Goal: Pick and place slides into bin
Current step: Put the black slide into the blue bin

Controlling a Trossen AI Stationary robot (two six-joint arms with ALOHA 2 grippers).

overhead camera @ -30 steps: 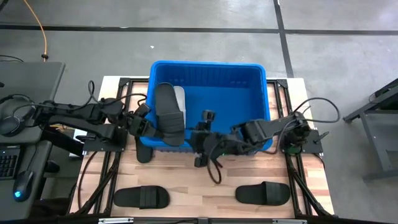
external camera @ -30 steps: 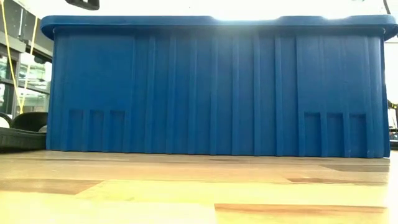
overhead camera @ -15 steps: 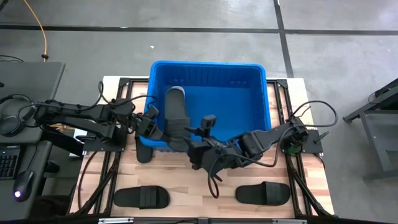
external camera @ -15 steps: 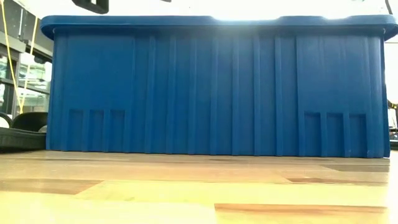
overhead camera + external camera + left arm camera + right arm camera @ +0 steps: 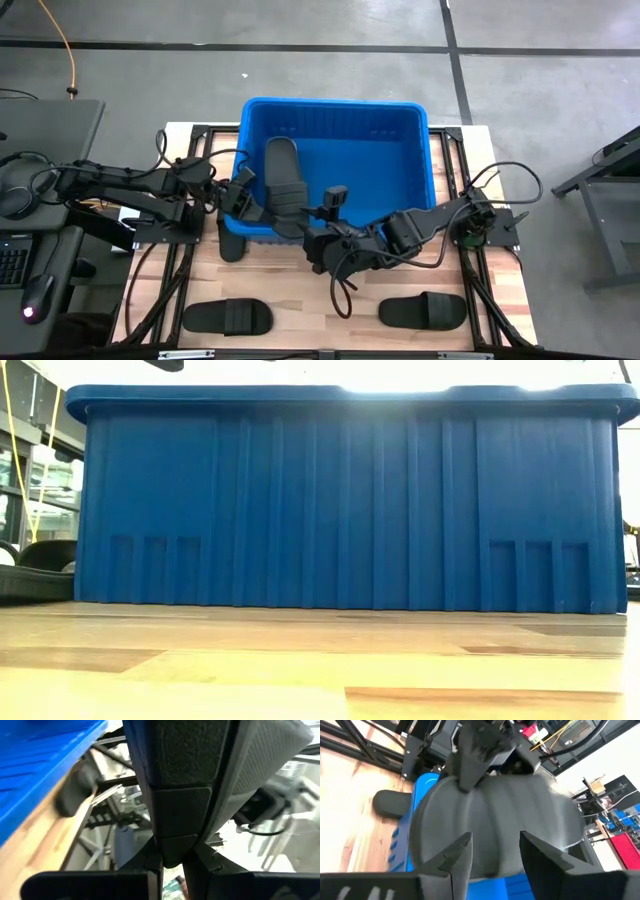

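Note:
A black slide (image 5: pixel 281 183) hangs over the left part of the blue bin (image 5: pixel 400 120), held by my left gripper (image 5: pixel 248 197), which reaches in over the bin's left wall. My right gripper (image 5: pixel 308 238) is open at the bin's near wall, just short of the slide's near end. In the right wrist view its two fingers (image 5: pixel 457 855) stand before the slide's upper side, with the strap. I cannot tell whether they touch it. The low view shows the bin's near wall (image 5: pixel 350 500) and a black slide at the left. My left gripper is shut on the slide's left edge (image 5: pixel 262 196), pinched between its two fingers, which come level from the table's left. In the left wrist view the slide (image 5: pixel 175 795) fills the space between the fingers. The slide is lifted clear, its length running from near to far.
Two black slides lie on the wooden table near its front edge, one at the left (image 5: pixel 228 317) and one at the right (image 5: pixel 422 310). Another black slide (image 5: pixel 232 246) lies by the bin's near left corner. It also shows in the low view (image 5: pixel 35 572).
My left gripper has carried the black slide a little toward the table's right, farther over the bin, and turned it; it now covers the light slide that showed beside it. My right gripper has turned, staying at the slide's near end.

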